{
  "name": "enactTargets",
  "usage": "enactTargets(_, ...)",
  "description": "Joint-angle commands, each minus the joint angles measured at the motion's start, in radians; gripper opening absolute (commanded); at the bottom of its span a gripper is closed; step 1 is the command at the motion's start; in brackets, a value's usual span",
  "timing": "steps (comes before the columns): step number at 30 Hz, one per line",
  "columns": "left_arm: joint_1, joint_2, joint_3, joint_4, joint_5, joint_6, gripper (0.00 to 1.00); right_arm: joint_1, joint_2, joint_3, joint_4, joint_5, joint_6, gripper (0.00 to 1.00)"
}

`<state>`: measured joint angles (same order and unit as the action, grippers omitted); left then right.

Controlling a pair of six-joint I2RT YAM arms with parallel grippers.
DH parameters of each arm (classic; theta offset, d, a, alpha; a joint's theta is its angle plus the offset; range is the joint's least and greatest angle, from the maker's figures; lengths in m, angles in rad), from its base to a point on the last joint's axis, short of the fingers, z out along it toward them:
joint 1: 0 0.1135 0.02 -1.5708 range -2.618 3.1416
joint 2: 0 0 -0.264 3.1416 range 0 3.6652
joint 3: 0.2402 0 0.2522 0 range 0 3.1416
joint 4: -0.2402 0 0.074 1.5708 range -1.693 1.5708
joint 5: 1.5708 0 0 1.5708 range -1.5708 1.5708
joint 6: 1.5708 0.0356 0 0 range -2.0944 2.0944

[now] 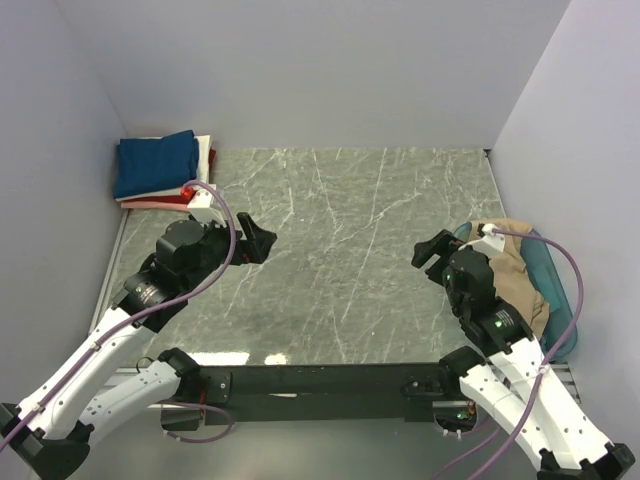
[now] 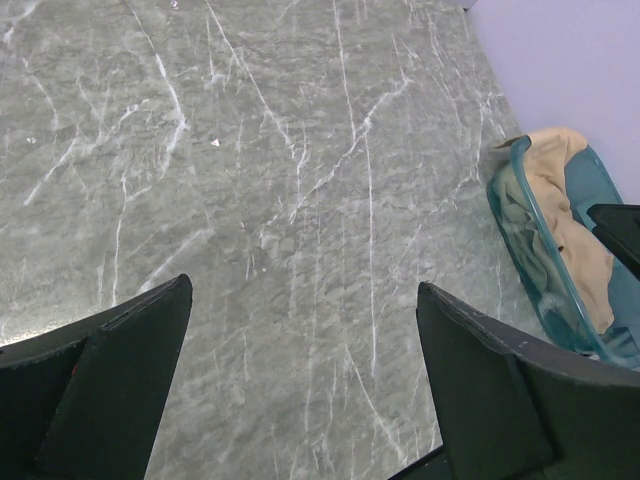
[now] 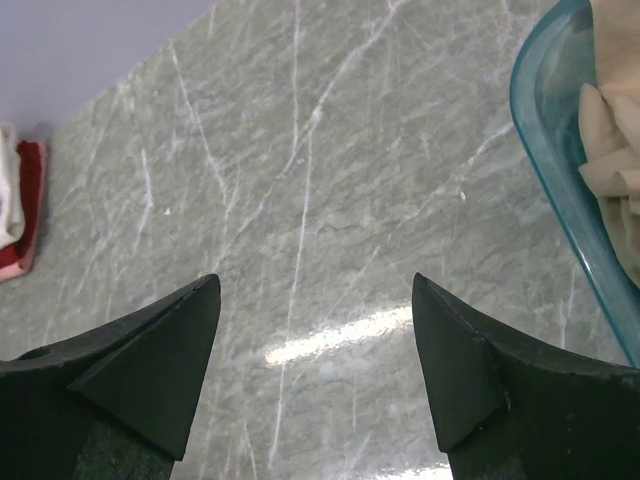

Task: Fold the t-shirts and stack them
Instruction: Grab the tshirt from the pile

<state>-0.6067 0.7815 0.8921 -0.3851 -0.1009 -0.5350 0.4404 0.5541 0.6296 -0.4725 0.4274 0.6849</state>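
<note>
From the top camera I see both arms over the marble table point(image 1: 350, 230). The left gripper point(image 1: 256, 238) sits left of centre and the right gripper point(image 1: 434, 250) right of centre, well apart from each other. Only this view takes in the whole folded stack point(image 1: 165, 178) in the upper left corner, with a navy t-shirt point(image 1: 155, 163) on top and white and red edges showing beneath it.

My left wrist camera shows that gripper's two fingers point(image 2: 110, 380) spread wide with bare marble between them and nothing held. At the right edge of that frame it gives the clearest look through the wall of the teal tub point(image 2: 528, 235): the tan t-shirt point(image 2: 570, 215) lies crumpled inside it, a fold draped over the far rim. From above, the right arm covers part of that shirt.

The right wrist camera shows its jaws wide apart too, empty, over marble. The tub rim curves through its upper right corner with tan cloth inside. At its left edge I catch only a sliver of the stack, in white, red and pink.
</note>
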Motion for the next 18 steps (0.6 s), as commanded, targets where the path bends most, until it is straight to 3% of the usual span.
enactTargets(1,-0.002,-0.011,0.004,0.014,0.02,0.018,1.0,-0.002,0.044,0.031,-0.024,0.043,0.021,0.83)
enactTargets(18,-0.002,-0.004,0.005,-0.006,0.017,0.021,0.99,-0.002,0.158,0.114,-0.161,0.111,0.22,0.83)
